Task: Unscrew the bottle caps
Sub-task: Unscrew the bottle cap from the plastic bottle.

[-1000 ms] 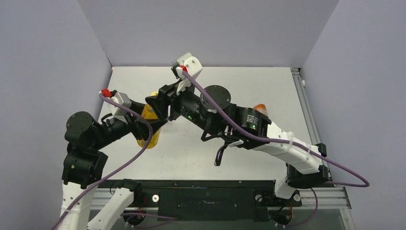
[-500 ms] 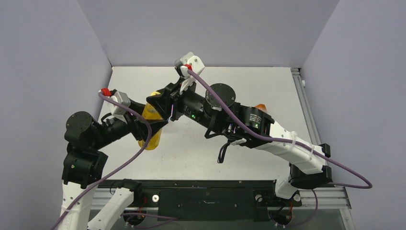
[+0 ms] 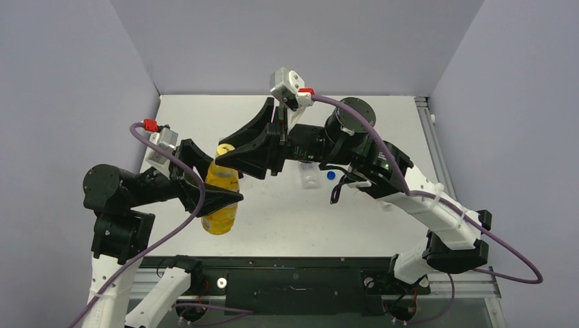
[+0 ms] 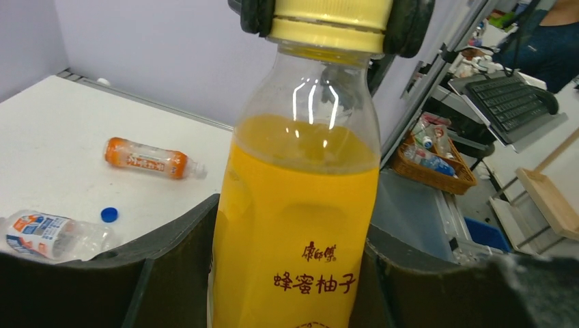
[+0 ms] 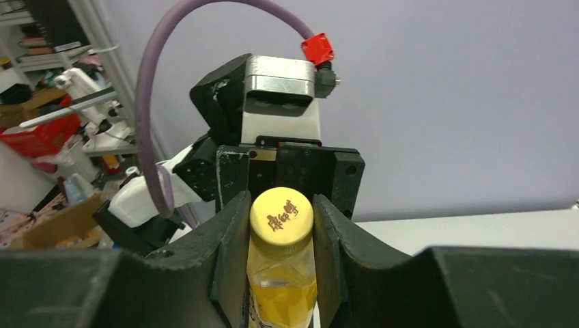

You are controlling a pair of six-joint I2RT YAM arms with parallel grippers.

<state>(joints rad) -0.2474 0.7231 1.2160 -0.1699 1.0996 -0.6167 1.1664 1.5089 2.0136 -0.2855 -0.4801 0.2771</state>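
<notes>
The yellow plastic screw cap [image 5: 281, 213] is now clamped by your right gripper [image 3: 229, 154], which just closed (left gripper [image 4: 293, 260] holds the clear yellow-juice bottle [image 4: 300, 198]); unscrewing is already under way.

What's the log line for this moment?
left gripper: shut on yellow bottle | right gripper: shut on its cap | cap: on

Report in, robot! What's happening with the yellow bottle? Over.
Left fingers clamped on yellow juice bottle. Right fingers shut on yellow cap. Cap on. Nothing blocking.
</notes>
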